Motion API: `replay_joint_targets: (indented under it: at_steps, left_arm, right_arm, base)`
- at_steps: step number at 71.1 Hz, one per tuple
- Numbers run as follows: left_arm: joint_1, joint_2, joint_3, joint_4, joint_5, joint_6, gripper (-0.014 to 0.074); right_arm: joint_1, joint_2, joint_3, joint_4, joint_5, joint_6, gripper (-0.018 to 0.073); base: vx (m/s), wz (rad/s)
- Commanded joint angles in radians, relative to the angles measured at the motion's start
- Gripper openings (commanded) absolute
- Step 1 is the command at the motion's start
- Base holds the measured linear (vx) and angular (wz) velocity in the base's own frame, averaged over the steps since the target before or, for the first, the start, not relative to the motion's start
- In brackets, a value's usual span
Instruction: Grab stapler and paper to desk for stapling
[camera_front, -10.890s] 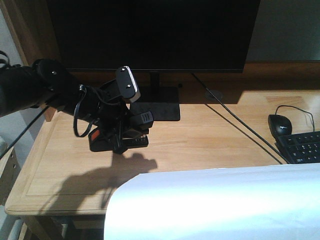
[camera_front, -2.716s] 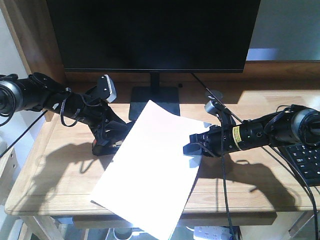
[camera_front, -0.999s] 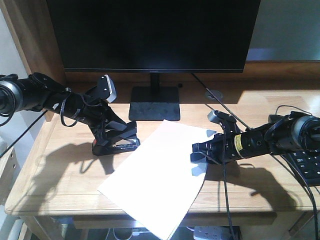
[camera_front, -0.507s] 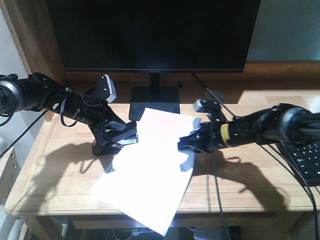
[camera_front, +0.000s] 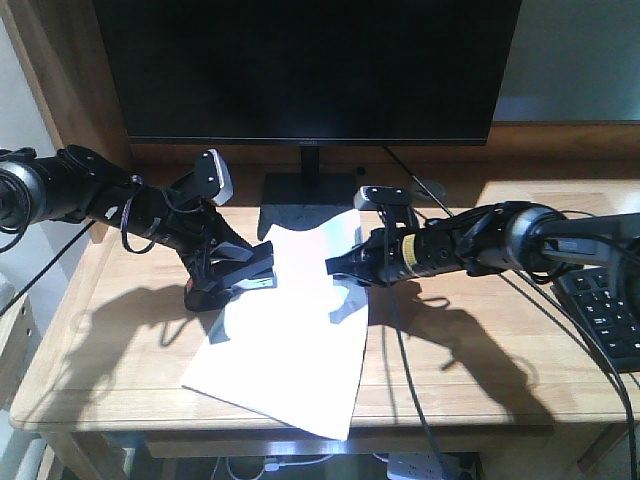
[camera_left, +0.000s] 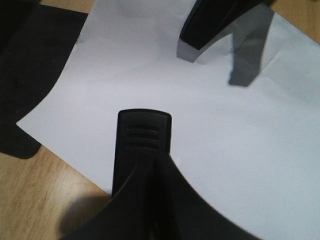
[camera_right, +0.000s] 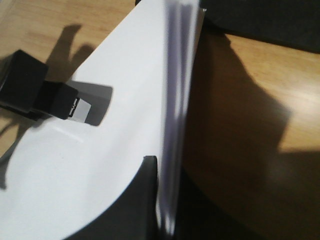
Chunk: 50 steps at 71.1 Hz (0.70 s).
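My left gripper (camera_front: 222, 280) is shut on the black stapler (camera_front: 243, 272), holding it on the desk (camera_front: 110, 330) left of centre, orange-red patch at its rear. In the left wrist view the stapler (camera_left: 144, 137) pokes out over the white paper (camera_left: 235, 130) from between my fingers. The paper (camera_front: 290, 340) lies tilted mid-desk, its near corner past the front rim. My right gripper (camera_front: 345, 270) is shut on its right edge, lifting that side. In the right wrist view the paper (camera_right: 100, 160) is pinched at my right gripper (camera_right: 167, 210), and the stapler (camera_right: 47, 95) tip overlaps its far edge.
A large dark monitor (camera_front: 300, 70) stands at the back on a black base (camera_front: 312, 195). A keyboard (camera_front: 610, 325) lies at the right edge, with cables (camera_front: 420, 400) trailing over the desk front. A round cable hole (camera_front: 432, 187) sits behind the right arm.
My right gripper has carried the paper leftwards, bringing its left edge under the stapler's head. The left arm has moved across and down.
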Motion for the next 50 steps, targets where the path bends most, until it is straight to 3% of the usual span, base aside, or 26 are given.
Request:
replay_joint_targets:
  at_steps: [1, 9, 32, 39, 50]
  left_arm:
    - [-0.002, -0.057, -0.028, -0.05, 0.013, -0.009, -0.0006]
    - [-0.002, -0.057, -0.028, -0.05, 0.013, -0.009, -0.0006]
    - [-0.002, -0.057, -0.028, -0.05, 0.013, -0.009, -0.0006]
    - [-0.002, -0.057, -0.028, -0.05, 0.013, -0.009, -0.0006]
    - [-0.002, -0.057, -0.028, -0.05, 0.013, -0.009, -0.0006]
  right_arm:
    - [0.003, -0.042, -0.064, -0.028, -0.005, 0.014, 0.0064]
    - [0.003, -0.031, -0.094, -0.028, -0.005, 0.02, 0.0158]
    - [0.023, -0.03, -0.117, -0.028, 0.105, 0.038, 0.0532]
    - [0.019, -0.031, -0.117, -0.028, 0.114, 0.046, 0.0581]
    - [0.019, -0.057, -0.115, -0.028, 0.15, 0.045, 0.0585]
  base:
    - [0.0, 0.0]
    - [0.0, 0.0]
    - [0.0, 0.0]
    - [0.0, 0.0]
    - [0.0, 0.0]
